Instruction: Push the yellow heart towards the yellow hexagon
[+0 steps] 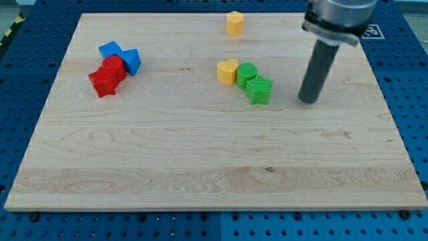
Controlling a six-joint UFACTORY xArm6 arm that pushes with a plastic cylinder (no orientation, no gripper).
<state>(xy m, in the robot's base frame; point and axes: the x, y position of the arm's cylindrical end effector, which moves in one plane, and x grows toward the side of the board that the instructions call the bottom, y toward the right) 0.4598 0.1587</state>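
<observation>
The yellow heart (pixel 227 71) lies near the board's middle, a little above centre. The yellow hexagon (pixel 235 23) sits near the view's top edge, almost straight above the heart. My tip (pixel 307 100) rests on the board to the right of the heart, with two green blocks between them. A round green block (pixel 246 73) touches the heart's right side. A second green block (pixel 259 90) sits just below and right of the first.
At the view's left, two blue blocks (pixel 110 50) (pixel 132 61) and two red blocks (pixel 114 68) (pixel 103 82) form a tight cluster. The wooden board (pixel 200 167) lies on a blue perforated table (pixel 27 67).
</observation>
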